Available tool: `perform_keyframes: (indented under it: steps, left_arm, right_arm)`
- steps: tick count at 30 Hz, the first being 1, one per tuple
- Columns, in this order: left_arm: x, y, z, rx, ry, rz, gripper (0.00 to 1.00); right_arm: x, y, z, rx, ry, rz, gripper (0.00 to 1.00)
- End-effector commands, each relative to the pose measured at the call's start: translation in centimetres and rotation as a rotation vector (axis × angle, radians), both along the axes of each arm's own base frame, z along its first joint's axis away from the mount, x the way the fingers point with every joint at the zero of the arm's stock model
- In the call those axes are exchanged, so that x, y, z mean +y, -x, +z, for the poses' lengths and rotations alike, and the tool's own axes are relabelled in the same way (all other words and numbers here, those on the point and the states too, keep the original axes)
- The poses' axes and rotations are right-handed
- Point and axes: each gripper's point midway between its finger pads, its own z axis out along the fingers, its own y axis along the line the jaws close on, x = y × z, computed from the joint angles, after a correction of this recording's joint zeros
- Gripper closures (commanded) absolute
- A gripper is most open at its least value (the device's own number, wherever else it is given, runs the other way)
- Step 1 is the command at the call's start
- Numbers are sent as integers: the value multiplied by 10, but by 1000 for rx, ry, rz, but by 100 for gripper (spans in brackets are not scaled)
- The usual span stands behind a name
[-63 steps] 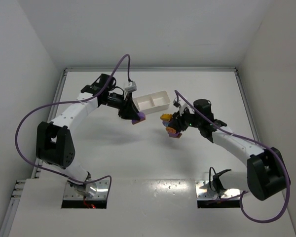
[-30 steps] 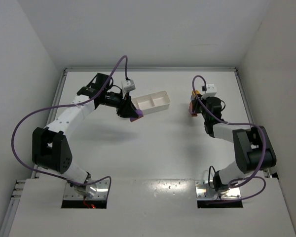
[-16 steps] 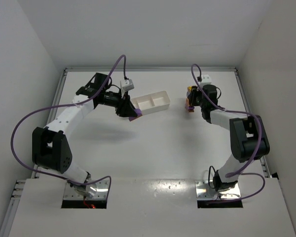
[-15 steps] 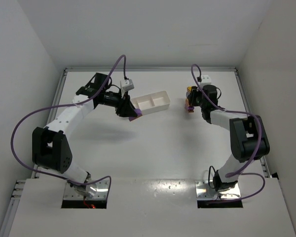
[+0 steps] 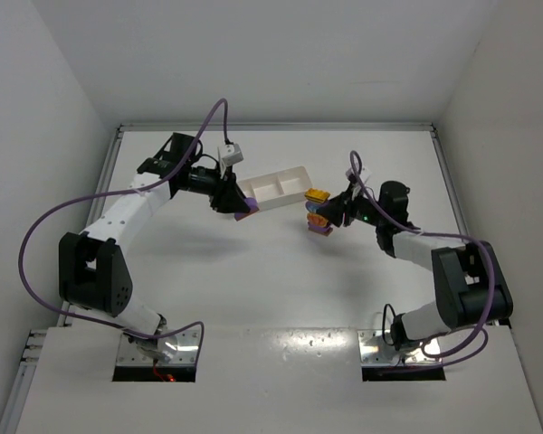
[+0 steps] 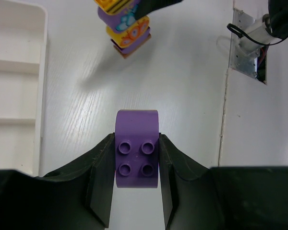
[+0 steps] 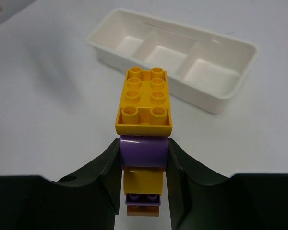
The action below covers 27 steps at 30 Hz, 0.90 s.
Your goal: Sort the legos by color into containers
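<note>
Left gripper (image 6: 136, 143) and right gripper (image 7: 144, 148) each hold lego by the tray (image 5: 276, 185)
Left fingers clamped on one purple brick (image 6: 137, 165) off the tray's left end; right fingers pinch a yellow-topped stack (image 7: 143, 96) by its purple layer, just off the right end

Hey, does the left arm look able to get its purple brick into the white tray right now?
Probably yes. The left gripper holds the purple brick just beside the tray, whose compartments look open and empty; the right gripper and its stack sit off to the side.
</note>
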Motion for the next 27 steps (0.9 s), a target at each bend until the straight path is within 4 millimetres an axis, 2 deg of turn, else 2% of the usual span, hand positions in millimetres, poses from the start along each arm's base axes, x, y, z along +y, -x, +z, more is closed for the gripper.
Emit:
perform_keyframes:
  steps: [1, 4, 7, 8, 11, 13, 14, 17, 18, 24, 26, 27]
  left_arm:
    - [-1, -4, 13, -36, 38, -12, 95]
    - [-1, -4, 13, -36, 38, -12, 95]
    - [-2, -5, 16, -37, 41, -9, 95]
    - [-1, -4, 20, -47, 44, -9, 95]
    - [-1, -3, 23, -56, 46, -9, 95]
    - [3, -5, 19, -49, 37, 6, 95]
    - [3, -4, 22, -59, 39, 6, 95]
    - [3, -2, 21, -49, 37, 6, 95]
    - [7, -3, 18, -48, 33, 12, 95]
    - [7, -1, 15, -38, 31, 12, 95]
    - [6, -1, 15, -45, 37, 3, 95]
    - [6, -1, 15, -45, 37, 3, 95]
  right_arm:
    - [34, 36, 47, -187, -127, 255, 100]
    - [54, 48, 52, -164, -177, 311, 100]
    - [70, 51, 53, -146, -200, 343, 100]
    - [79, 53, 46, -123, -200, 367, 100]
    - [93, 59, 42, -90, -224, 396, 100]
    - [98, 62, 28, -26, -233, 403, 100]
    - [103, 65, 28, 23, -254, 411, 100]
    - [113, 66, 9, 181, -257, 403, 100]
    - [115, 71, -6, 286, -234, 382, 100]
    - [113, 72, -43, 519, -158, 311, 100]
    - [110, 52, -43, 514, -104, 226, 100]
    - [100, 59, -59, 612, -20, 177, 100]
